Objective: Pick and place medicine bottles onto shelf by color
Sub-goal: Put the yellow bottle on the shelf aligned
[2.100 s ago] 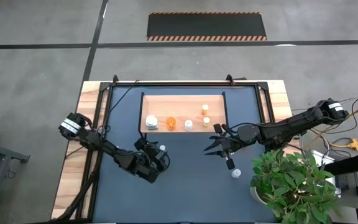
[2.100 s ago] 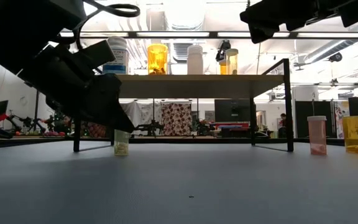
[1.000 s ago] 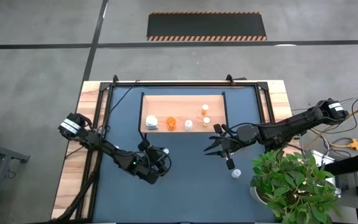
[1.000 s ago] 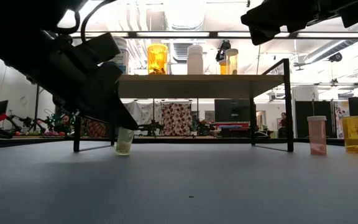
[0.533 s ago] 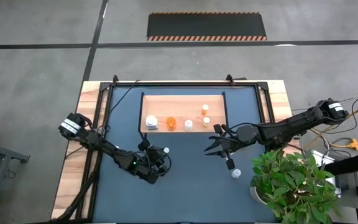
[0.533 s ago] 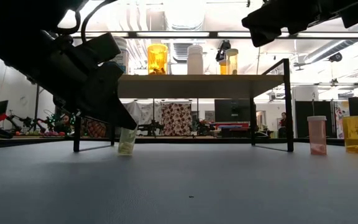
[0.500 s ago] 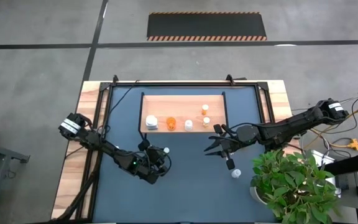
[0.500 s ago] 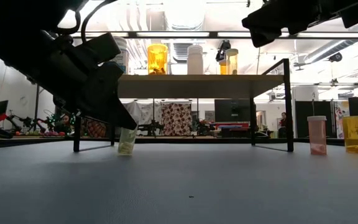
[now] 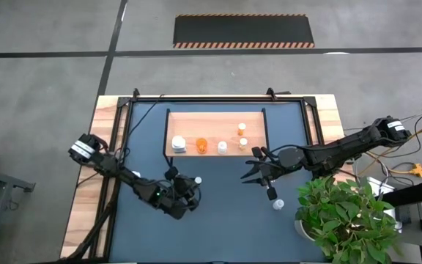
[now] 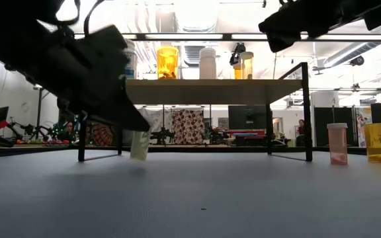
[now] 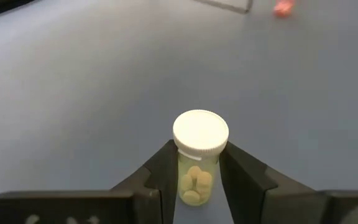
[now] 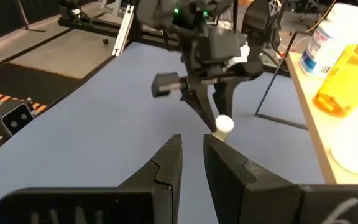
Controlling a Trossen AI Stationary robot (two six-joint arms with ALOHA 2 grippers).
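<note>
Right now a small clear bottle (image 11: 199,155) with a white cap and pale tablets inside sits pinched between the two dark fingers (image 11: 160,176) of the left gripper (image 9: 189,192), which grips it by the body. It hangs just in front of the shelf (image 9: 196,122), off its left front corner, over the dark blue worktop (image 9: 218,227). From table height the bottle looks to hang just clear of the surface, though I can't say for certain. Up on the shelf board stand four bottles in a row along the front edge: a wide white one (image 9: 178,144) at the left, an orange one (image 9: 201,144) beside it, a small white one (image 9: 222,147) next, then a pale-capped amber one (image 9: 243,143), with another amber bottle (image 9: 241,129) just behind that. The right gripper (image 9: 257,172) hovers in front of the shelf's right corner, its fingers (image 12: 168,168) drawn near together with a narrow gap and nothing between them. A white-capped bottle rests on the worktop just in front of it, next to a green potted plant (image 9: 346,220) at the right corner.
</note>
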